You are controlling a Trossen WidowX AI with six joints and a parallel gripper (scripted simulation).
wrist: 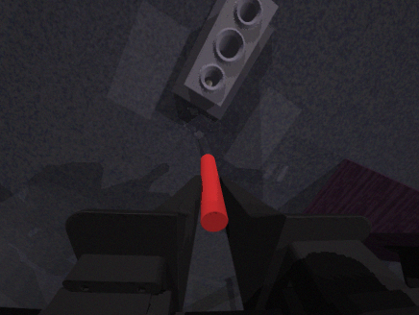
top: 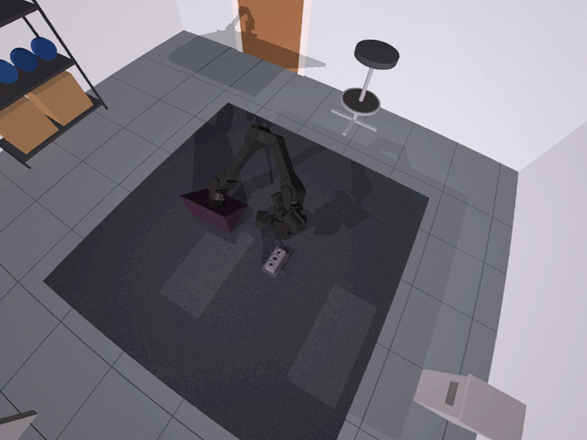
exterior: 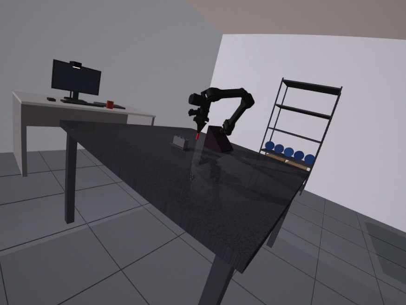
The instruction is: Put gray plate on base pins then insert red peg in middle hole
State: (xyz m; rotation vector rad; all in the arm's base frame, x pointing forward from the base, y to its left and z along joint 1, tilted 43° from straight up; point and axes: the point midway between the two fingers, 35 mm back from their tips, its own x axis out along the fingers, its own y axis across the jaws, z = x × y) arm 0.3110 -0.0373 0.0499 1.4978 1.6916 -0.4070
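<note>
Hand: the gripper [top: 281,236] [exterior: 198,131] [wrist: 209,181] is clamping on the peg, its fingers pressing from both sides.
Peg: the red peg [exterior: 197,136] [wrist: 212,197] is hanging below the fingertips, roughly upright, above the table [top: 125,279] [exterior: 157,174] [wrist: 72,43] and apart from the plate.
Plate: the gray plate [top: 279,260] [exterior: 180,142] [wrist: 233,69] is lying level on its base [exterior: 185,148] [wrist: 249,67], three holes facing up in a row.
End hole: something pale, like a pin tip, is showing inside the one nearest the peg in the wrist view.
Middle hole: it is sitting unfilled.
Arm: the black arm [top: 284,163] [exterior: 226,93] is arching up and over, pointing its gripper down near the plate.
Wedge: a purple block [top: 211,217] [exterior: 216,141] [wrist: 375,202] is standing at the arm's foot.
Desk: over by the wall, a red mug [exterior: 109,104] is sitting near the monitor [exterior: 75,78].
</note>
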